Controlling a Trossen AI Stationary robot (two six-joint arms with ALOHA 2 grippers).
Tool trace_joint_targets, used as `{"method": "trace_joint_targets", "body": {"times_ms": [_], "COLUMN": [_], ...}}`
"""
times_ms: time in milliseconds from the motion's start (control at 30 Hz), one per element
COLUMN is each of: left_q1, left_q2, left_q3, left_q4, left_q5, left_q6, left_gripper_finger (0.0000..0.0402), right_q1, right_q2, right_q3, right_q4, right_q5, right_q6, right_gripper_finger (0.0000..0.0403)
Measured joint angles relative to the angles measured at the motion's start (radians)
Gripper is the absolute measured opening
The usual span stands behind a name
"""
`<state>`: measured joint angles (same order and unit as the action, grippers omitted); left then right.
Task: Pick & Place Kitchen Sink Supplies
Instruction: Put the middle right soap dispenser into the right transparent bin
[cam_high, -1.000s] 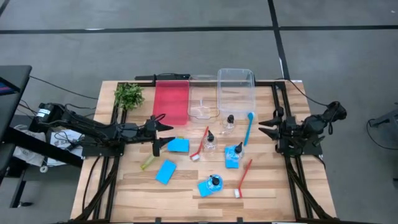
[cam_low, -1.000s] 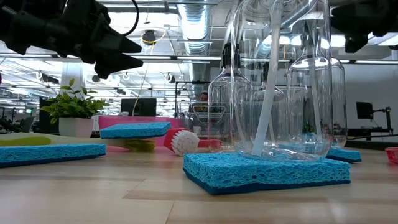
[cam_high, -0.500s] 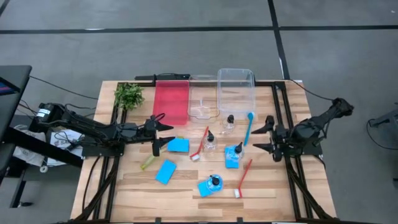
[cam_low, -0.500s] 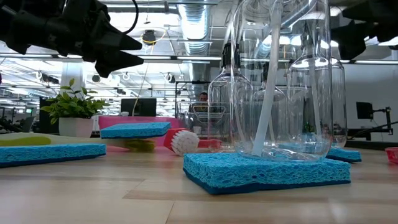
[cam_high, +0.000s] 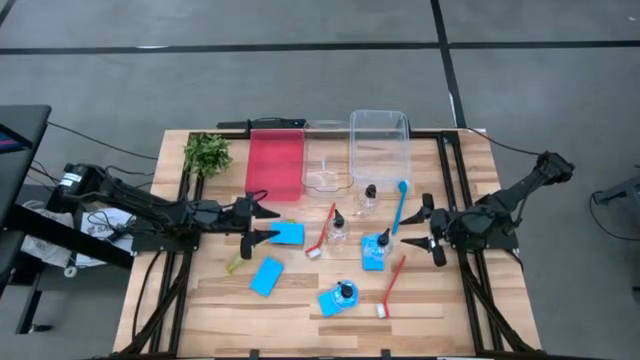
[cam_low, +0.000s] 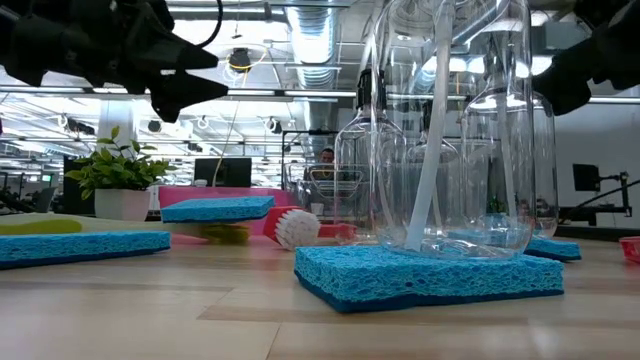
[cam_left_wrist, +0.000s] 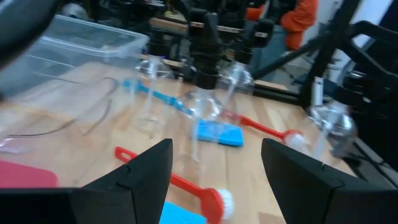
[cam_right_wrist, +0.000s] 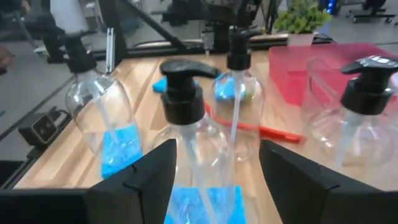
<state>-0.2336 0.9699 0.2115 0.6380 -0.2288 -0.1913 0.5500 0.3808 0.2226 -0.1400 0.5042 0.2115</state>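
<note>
My left gripper (cam_high: 268, 223) (cam_low: 205, 75) hangs open above the table, just left of a flat blue sponge (cam_high: 288, 233). My right gripper (cam_high: 426, 229) is open too, right of a clear bottle (cam_high: 381, 242) with a black pump cap that stands on a second sponge (cam_high: 373, 256). In the right wrist view this bottle (cam_right_wrist: 188, 127) stands ahead of the open fingers, untouched. A third bottle (cam_high: 346, 291) stands on a sponge (cam_high: 330, 302); a fourth sponge (cam_high: 267, 275) lies alone. Two more bottles (cam_high: 366, 200) (cam_high: 336, 228) stand on the wood. Red brushes (cam_high: 323, 232) (cam_high: 392, 285), a blue brush (cam_high: 400, 205) and a yellow-green brush (cam_high: 238, 262) lie flat.
At the far edge sit a red tray (cam_high: 275, 165), a low clear tray (cam_high: 325, 170) and a deeper clear bin (cam_high: 378, 148). A leafy plant sprig (cam_high: 207, 153) stands at the far left corner. Bare wood lies along the near edge and on both outer sides.
My right gripper has moved toward the table's left and near edge, closing in on the bottle standing on the sponge; its arm has stretched out over the table. The supplies have stayed where they were.
</note>
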Motion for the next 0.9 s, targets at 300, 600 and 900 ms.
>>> {"method": "trace_joint_targets", "body": {"times_ms": [300,600,900], "left_q1": [-0.049,-0.09,-0.103], "left_q2": [0.0,0.0,0.0], "left_q3": [0.0,0.0,0.0], "left_q4": [0.0,0.018,0.03], "left_q5": [0.002,0.002,0.002], "left_q6": [0.062,0.143,0.143], "left_gripper_finger": [0.0248,0.0248,0.0248], "right_q1": [0.0,0.0,-0.01], "right_q2": [0.06,0.131,0.261], "right_q3": [0.0,0.0,0.0], "right_q4": [0.028,0.134,0.316], "right_q5": [-0.021,-0.009,-0.007], "right_q6": [0.0,0.0,-0.041], "right_gripper_finger": [0.0219,0.0222,0.0239]}}
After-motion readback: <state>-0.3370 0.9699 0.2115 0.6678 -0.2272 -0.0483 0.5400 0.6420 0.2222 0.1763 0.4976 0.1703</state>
